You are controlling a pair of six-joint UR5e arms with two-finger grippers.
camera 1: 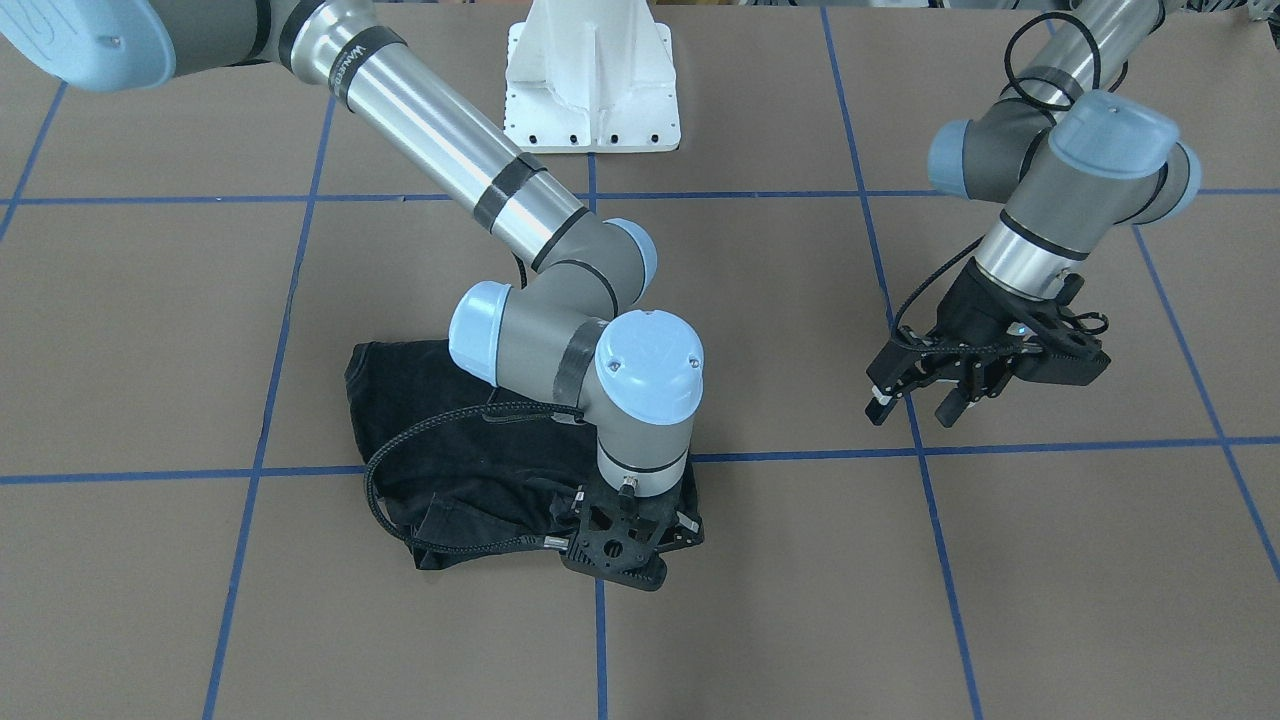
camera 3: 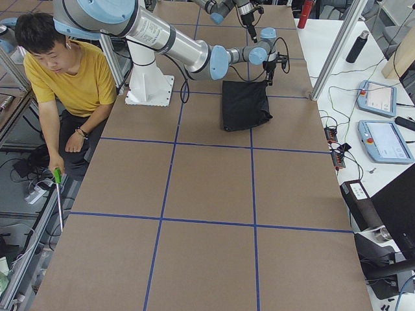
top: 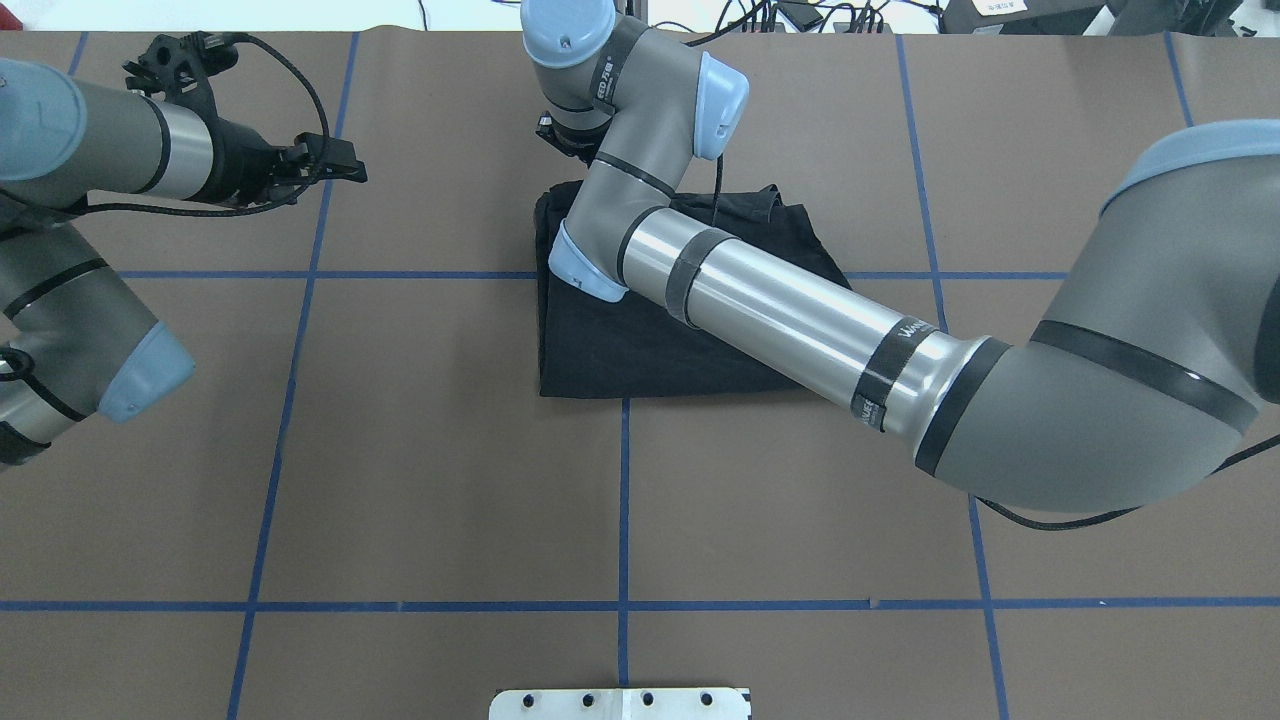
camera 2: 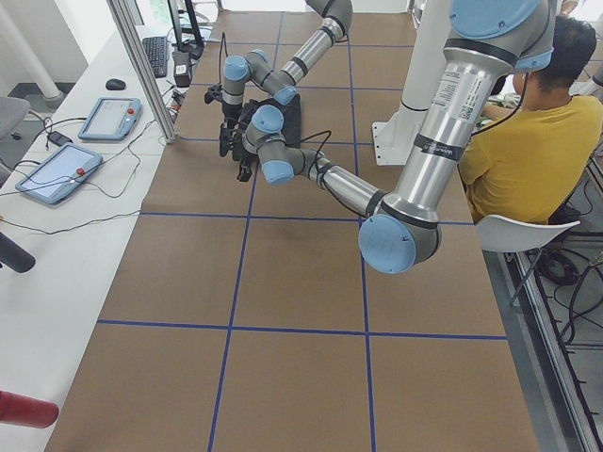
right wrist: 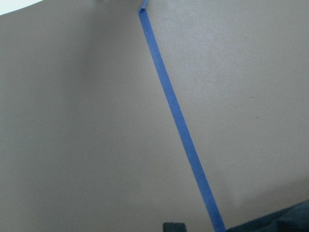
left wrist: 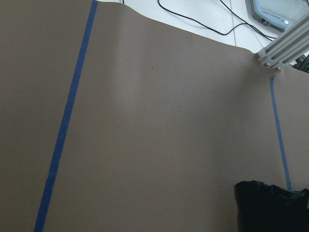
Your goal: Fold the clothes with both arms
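Two arms: you're looking at both of them reaching out over the table (top: 420,450), the one wearing the brown cover with the blue tape grid (top: 624,500).
T-shirt (top: 640,345): it's lying near the middle of the table, folded into a rough rectangle and sitting right on a tape crossing. Only plain black is showing, and the edge on the operators' side is looking a bit rumpled.
right arm (top: 780,310): it's stretching across the T-shirt, with the wrist pointing straight down at that operators'-side edge.
right gripper (camera 1: 615,558): it's sitting low at the cloth's edge. The wrist and black mount are hiding the fingers, which are together, so you can't tell whether they're pinching fabric.
left arm (top: 100,150): it's hanging out on the robot's left, well apart from the T-shirt.
left gripper (camera 1: 913,410): it's hovering tilted over bare table with its fingers spread apart, gripping nothing.
wrist cams: the left one is catching a black corner of the T-shirt (left wrist: 270,208) at bottom right. The right one is mostly showing brown cover and one tape line, with dark cloth (right wrist: 289,221) peeking in at the bottom right.
base mount (camera 1: 590,90): it's white and standing at the robot's edge of the table.
person (camera 3: 71,74): someone in a yellow shirt is sitting beside the table on the robot's side.
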